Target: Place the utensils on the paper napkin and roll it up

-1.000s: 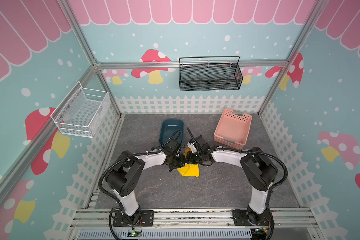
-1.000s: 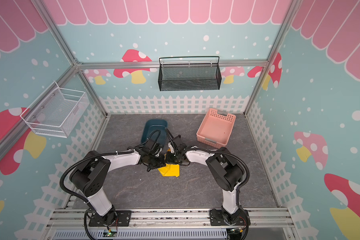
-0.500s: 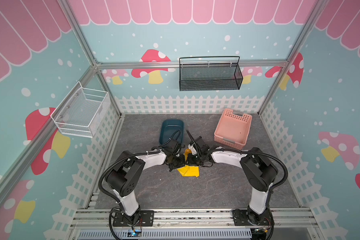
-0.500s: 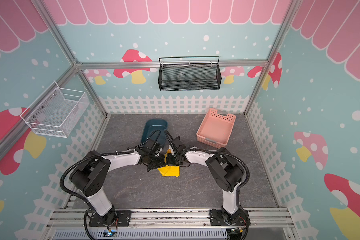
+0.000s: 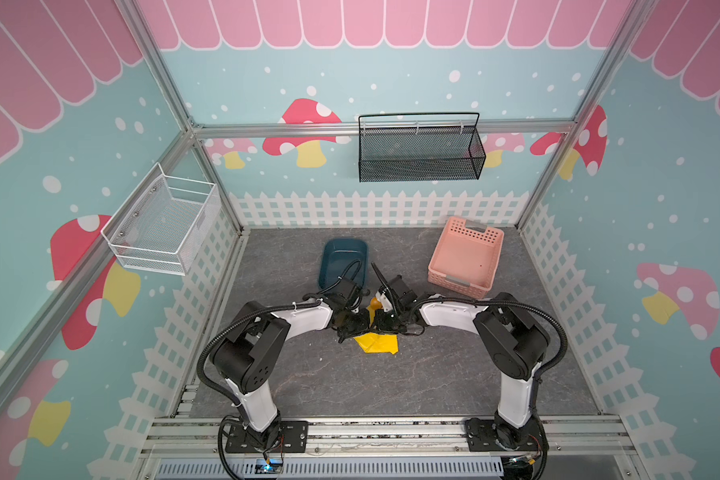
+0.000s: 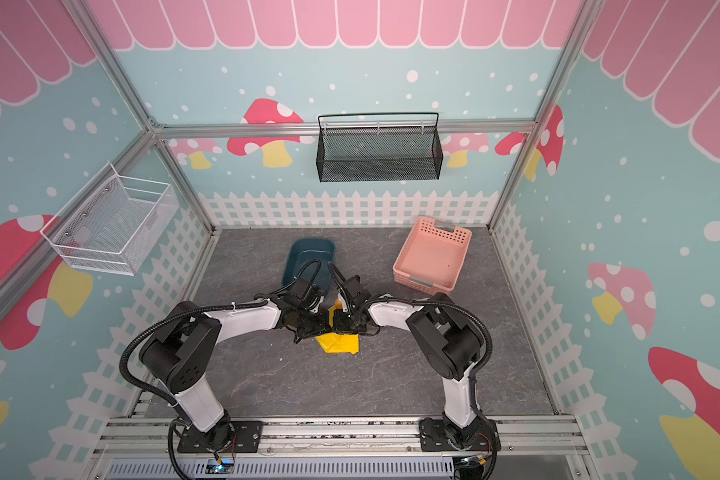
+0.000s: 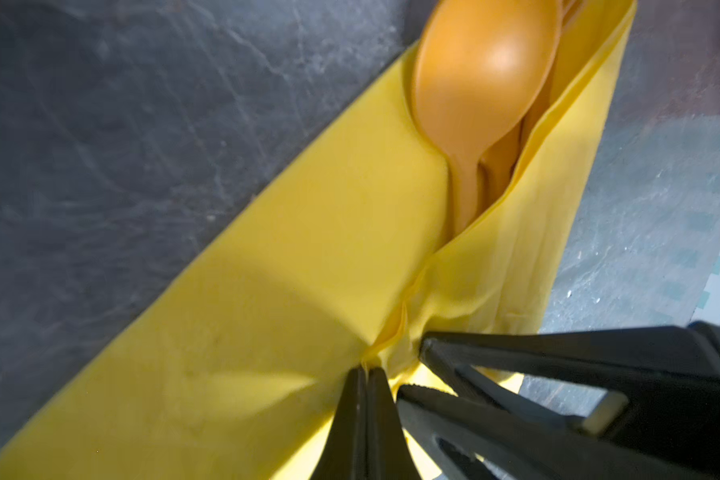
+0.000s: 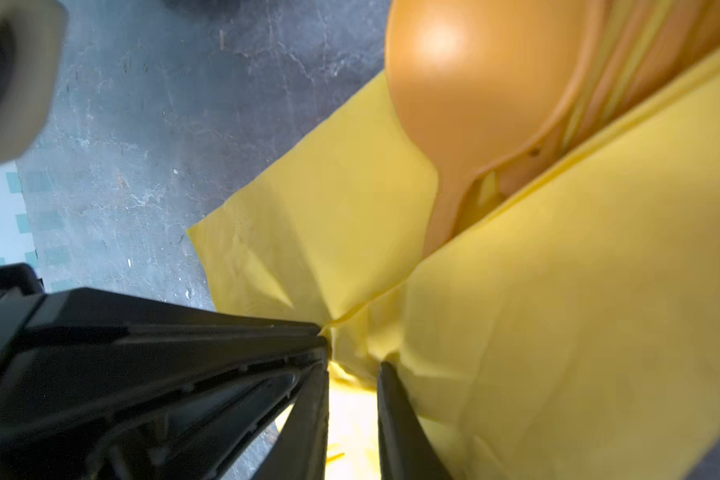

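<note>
left claw [image 7: 366,374] clamped on paper napkin [image 7: 292,291] fold, right claw [image 8: 355,360] slightly parted around same fold, spoon [image 7: 479,75] wrapped inside, ahead of both

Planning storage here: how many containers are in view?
4: white wire basket on the left wall, black mesh basket on the back wall, pink basket and dark blue tub on the table.

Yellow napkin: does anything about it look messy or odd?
Yes. The bright yellow paper napkin is only loosely folded, not rolled tight: the orange plastic spoon pokes its bowl out of one end, and the paper bunches into creases where the left tool pinches it.
</note>
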Action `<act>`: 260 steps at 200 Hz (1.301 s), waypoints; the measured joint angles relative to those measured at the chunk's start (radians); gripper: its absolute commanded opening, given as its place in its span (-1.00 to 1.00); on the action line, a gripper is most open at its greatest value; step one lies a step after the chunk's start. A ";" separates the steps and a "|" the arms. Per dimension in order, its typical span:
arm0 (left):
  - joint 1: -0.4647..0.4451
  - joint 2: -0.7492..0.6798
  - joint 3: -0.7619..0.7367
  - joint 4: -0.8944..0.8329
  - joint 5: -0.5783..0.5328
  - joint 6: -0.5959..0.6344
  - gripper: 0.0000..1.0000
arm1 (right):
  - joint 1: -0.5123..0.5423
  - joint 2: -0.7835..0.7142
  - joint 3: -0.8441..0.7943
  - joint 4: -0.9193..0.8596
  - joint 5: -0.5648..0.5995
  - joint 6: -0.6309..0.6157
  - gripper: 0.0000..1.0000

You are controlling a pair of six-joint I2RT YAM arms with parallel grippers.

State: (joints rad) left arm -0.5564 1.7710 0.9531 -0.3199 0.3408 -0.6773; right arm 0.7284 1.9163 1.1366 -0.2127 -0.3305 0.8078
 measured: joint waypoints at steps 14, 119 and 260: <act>0.000 0.000 0.000 0.000 0.000 0.000 -1.00 | 0.000 0.000 0.000 0.000 0.000 0.000 -0.52; 0.034 -0.207 -0.003 -0.126 -0.087 0.021 -0.57 | 0.005 0.005 -0.008 0.032 -0.007 -0.008 -0.54; 0.122 -0.211 -0.224 0.008 0.082 -0.037 -0.18 | 0.005 -0.031 -0.076 0.090 -0.009 -0.023 -0.55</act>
State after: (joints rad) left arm -0.4339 1.5604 0.7292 -0.3122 0.4232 -0.7147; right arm 0.7338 1.8851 1.0603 -0.1226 -0.3393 0.7849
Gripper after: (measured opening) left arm 0.406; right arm 0.225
